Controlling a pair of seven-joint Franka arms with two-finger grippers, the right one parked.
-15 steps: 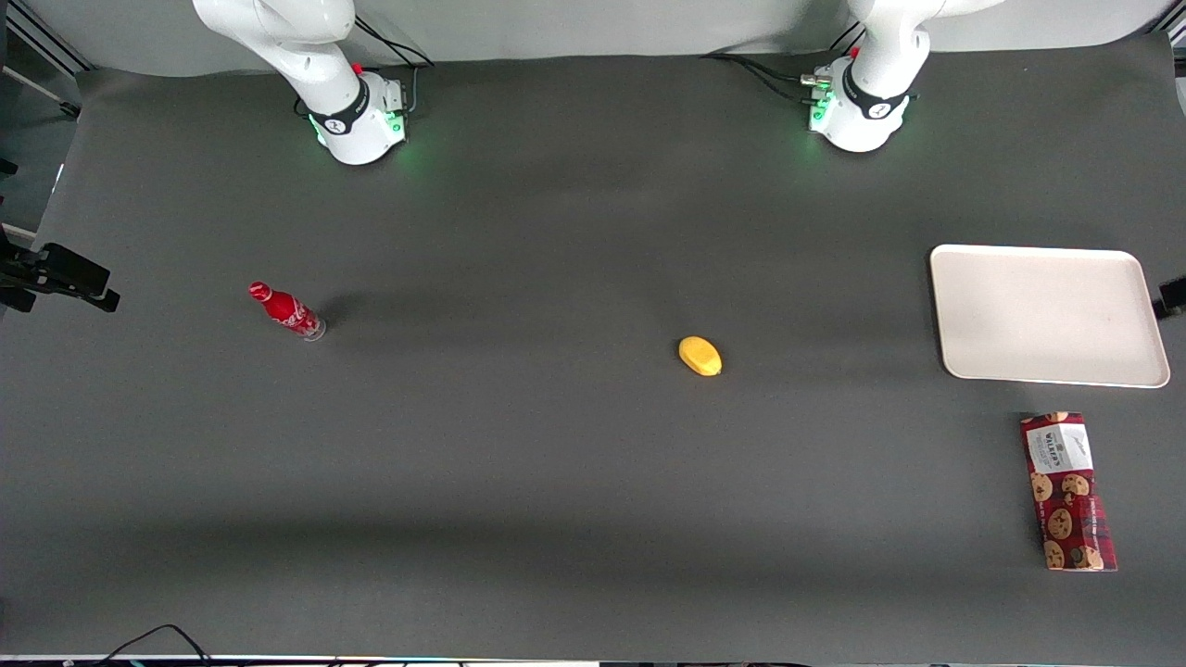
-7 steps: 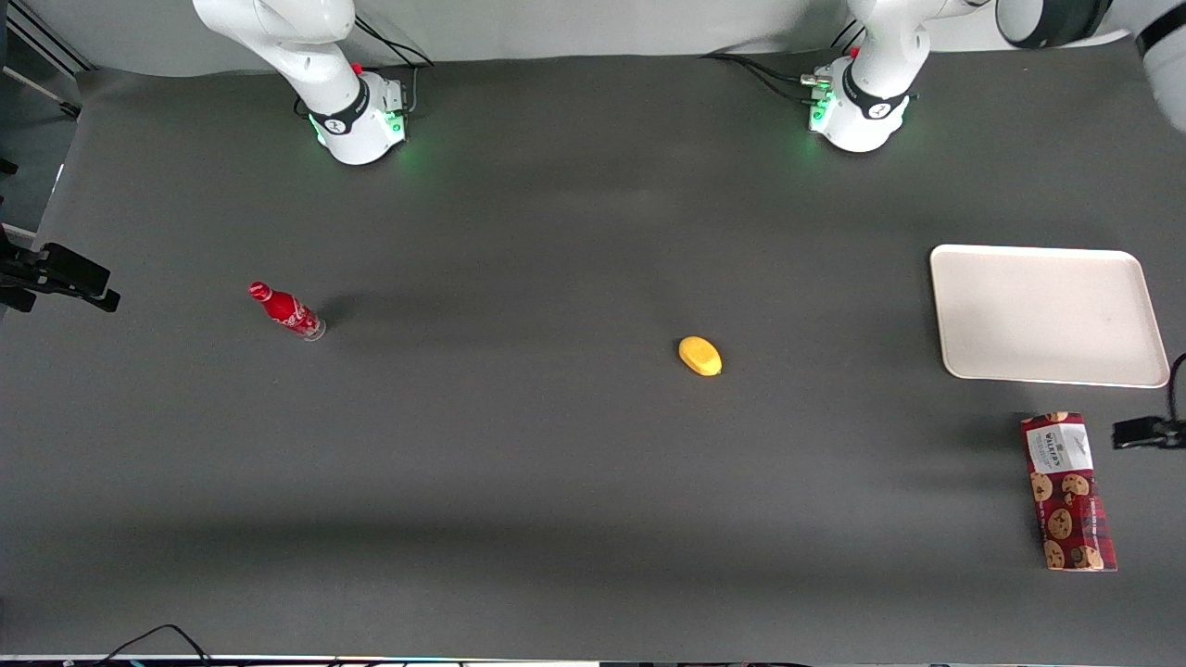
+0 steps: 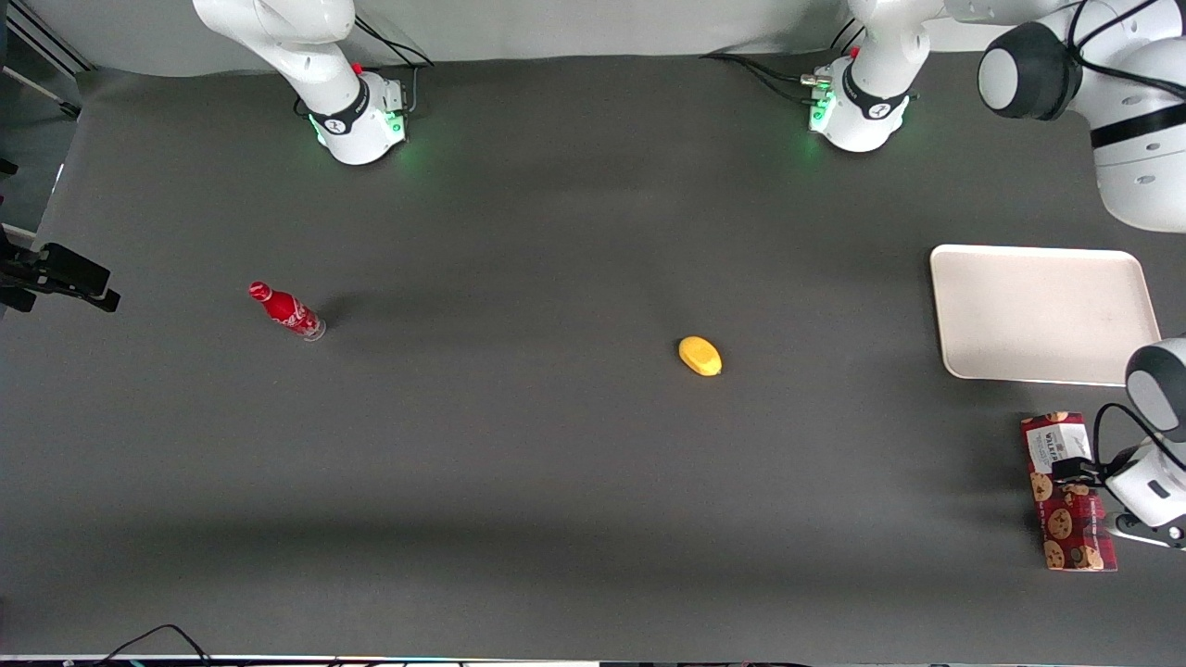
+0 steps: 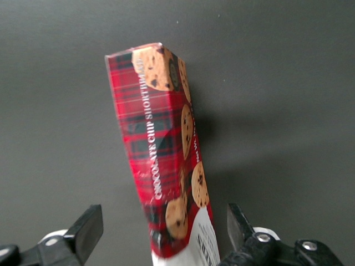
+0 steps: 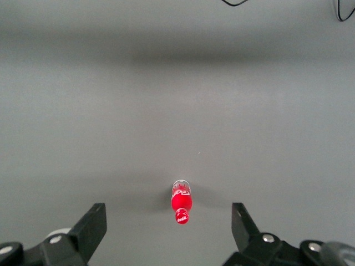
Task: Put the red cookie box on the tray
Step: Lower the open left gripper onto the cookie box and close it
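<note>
The red cookie box (image 3: 1067,491) lies flat on the dark surface (image 3: 556,482), nearest the front camera of all the things, at the working arm's end and close to the surface's side edge. It looks like a stiff, light carton with a glossy wrap, so it should hold its shape under a squeeze but may slip; the safest hold is probably across its narrow width near the middle. The gripper (image 4: 165,230) hangs above the box at its white-label end, jaws spread wide with the box between them, touching and holding nothing. In the front view the gripper (image 3: 1075,470) overlaps the box's upper half, the arm reaching in from the edge. Just beside the box, farther from the camera, sits the tray (image 3: 1042,371), bare and much wider than the box, with only a low rim to clear. The yellow object (image 3: 700,356) and red bottle (image 3: 285,311) lie well apart, toward the parked arm's end.
</note>
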